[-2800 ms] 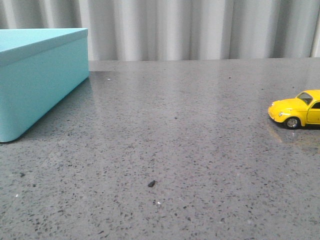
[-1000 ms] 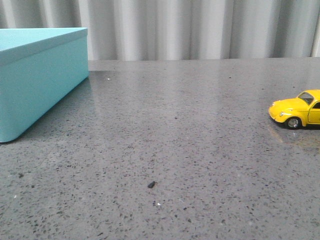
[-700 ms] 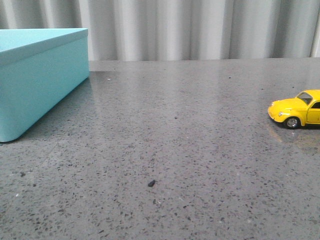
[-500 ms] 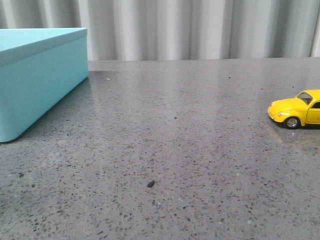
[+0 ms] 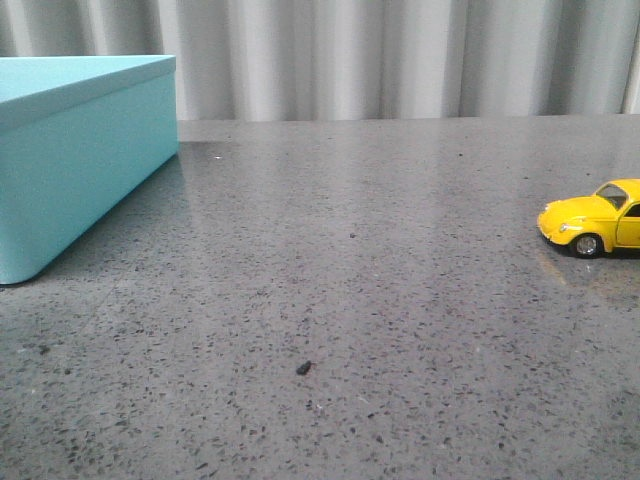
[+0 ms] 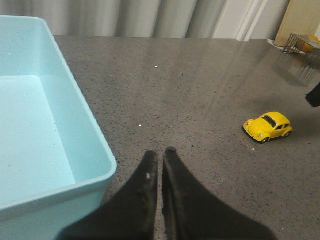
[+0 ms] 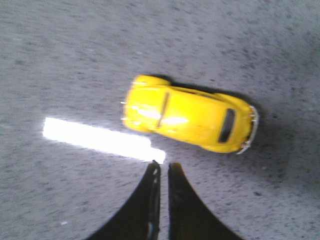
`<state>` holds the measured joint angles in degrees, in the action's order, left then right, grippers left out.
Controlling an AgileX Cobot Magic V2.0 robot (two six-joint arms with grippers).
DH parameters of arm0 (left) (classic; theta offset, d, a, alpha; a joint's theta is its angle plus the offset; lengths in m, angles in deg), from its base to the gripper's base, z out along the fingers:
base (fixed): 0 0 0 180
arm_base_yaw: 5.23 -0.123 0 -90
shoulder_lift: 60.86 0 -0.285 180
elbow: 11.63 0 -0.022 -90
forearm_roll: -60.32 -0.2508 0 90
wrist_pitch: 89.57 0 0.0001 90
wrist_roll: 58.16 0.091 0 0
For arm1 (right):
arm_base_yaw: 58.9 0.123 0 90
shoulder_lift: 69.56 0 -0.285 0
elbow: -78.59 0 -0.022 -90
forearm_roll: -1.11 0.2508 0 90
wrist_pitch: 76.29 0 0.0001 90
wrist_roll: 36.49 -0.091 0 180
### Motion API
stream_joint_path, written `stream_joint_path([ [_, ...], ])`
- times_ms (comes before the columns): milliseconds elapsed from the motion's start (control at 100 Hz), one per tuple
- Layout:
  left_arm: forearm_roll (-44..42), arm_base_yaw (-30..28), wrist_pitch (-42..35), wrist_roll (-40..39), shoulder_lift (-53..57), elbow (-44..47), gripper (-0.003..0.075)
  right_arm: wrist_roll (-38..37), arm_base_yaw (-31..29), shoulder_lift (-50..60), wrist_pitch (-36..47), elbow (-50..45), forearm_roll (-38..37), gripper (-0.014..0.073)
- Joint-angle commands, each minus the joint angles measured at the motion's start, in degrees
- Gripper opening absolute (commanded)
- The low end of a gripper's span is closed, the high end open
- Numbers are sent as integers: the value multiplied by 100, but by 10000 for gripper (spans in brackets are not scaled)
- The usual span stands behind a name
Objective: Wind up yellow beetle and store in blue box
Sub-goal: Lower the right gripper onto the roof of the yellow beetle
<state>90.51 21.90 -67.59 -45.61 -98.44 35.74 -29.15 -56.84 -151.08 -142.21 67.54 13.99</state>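
Black speck point(image 5: 302, 368): a small dark bit on the grey speckled table point(image 5: 400, 300), nearer the camera than the yellow beetle and off to its left, well apart from it
Left gripper point(image 6: 159, 153): seen from its own wrist camera only; the two dark fingers lie almost together with a thin slit between them and nothing in it, held above bare table just beside the near corner of the blue box, the beetle well ahead and off to one side
Right gripper point(image 7: 162, 165): seen from its own wrist camera, and its dark tip also at the right edge of the left wrist view; fingers nearly closed on a thin gap, holding nothing, tips poised above the table just beside the beetle's flank and not touching it
Yellow beetle point(image 5: 594, 220): on its wheels on the table at the right edge of the front view, nose toward the blue box, partly cut off by the frame
Blue box point(image 5: 70, 160): far to the left of the beetle, well apart from it; the left wrist view shows it open-topped, with a pale interior
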Motion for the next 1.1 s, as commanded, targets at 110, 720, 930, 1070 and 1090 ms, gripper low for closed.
stream_joint_path([
  [110,90,142,-354,22,-65,-214,-21,-41,189,-74,257,203,-188,-40],
  [720,90,142,-354,30,-65,-214,-21,-1974,1745,1137,2012,203,-3032,-41],
  [930,90,142,-354,30,-65,-214,-21,-1974,1745,1087,2197,203,-3019,-41],
  [1070,90,142,-350,30,-65,-214,-21,-1985,1745,663,988,212,-2967,-41],
  [1090,90,142,-350,30,-65,-214,-21,-1985,1745,612,829,212,-2967,-41],
])
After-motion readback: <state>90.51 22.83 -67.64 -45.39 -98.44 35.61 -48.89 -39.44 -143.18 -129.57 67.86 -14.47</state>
